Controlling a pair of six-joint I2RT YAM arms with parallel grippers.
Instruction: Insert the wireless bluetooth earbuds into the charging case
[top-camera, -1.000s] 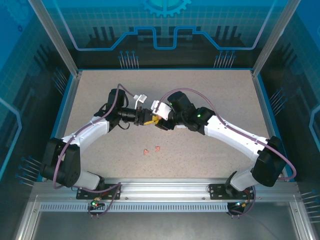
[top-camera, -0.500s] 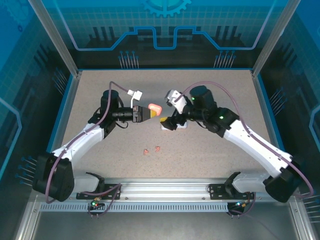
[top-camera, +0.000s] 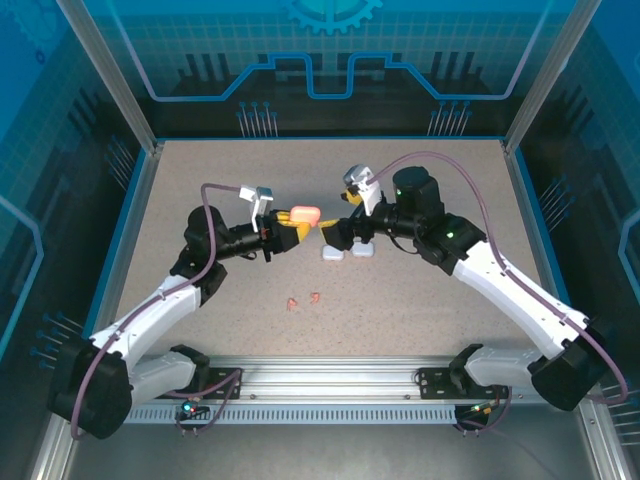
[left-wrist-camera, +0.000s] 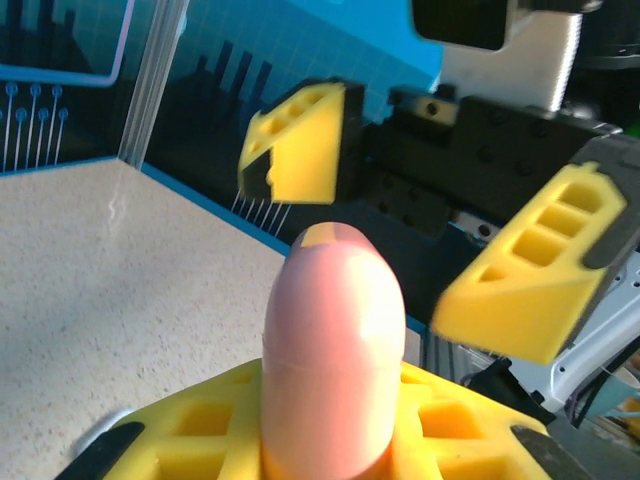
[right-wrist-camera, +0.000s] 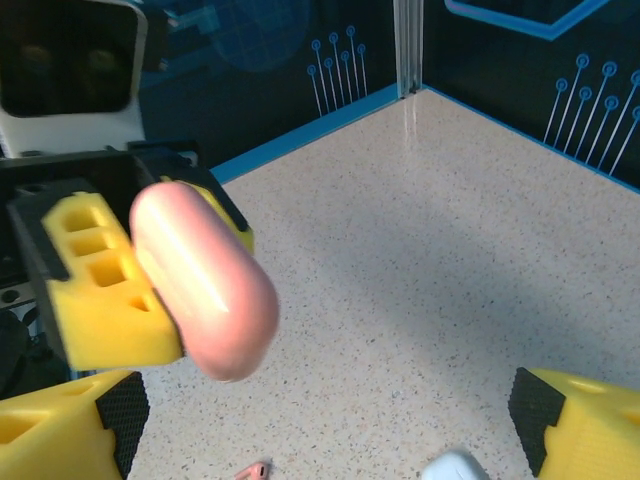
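Note:
A closed salmon-pink charging case (top-camera: 303, 214) hangs above the table's middle, with my left gripper (top-camera: 290, 222) shut on its lower end. In the left wrist view the case (left-wrist-camera: 335, 330) stands up between my yellow fingers (left-wrist-camera: 200, 420). My right gripper (top-camera: 335, 224) faces it from the right, open and apart from it; its spread fingers (left-wrist-camera: 300, 140) hold nothing. In the right wrist view the case (right-wrist-camera: 205, 280) floats ahead of my right gripper (right-wrist-camera: 320, 430). Two salmon earbuds (top-camera: 291, 302) (top-camera: 315, 297) lie on the table nearer the front; one earbud (right-wrist-camera: 250, 470) sits at the bottom edge.
Two white cases (top-camera: 333, 254) (top-camera: 362, 249) rest on the speckled table (top-camera: 452, 178) under the right gripper; one white case (right-wrist-camera: 455, 467) peeks in at the right wrist view's bottom edge. Blue walls and metal posts (top-camera: 110, 80) ring the table.
A second ago both grippers met at the pink case. The right gripper has since opened and drawn back to the right; the left gripper keeps the case and has pulled slightly left.

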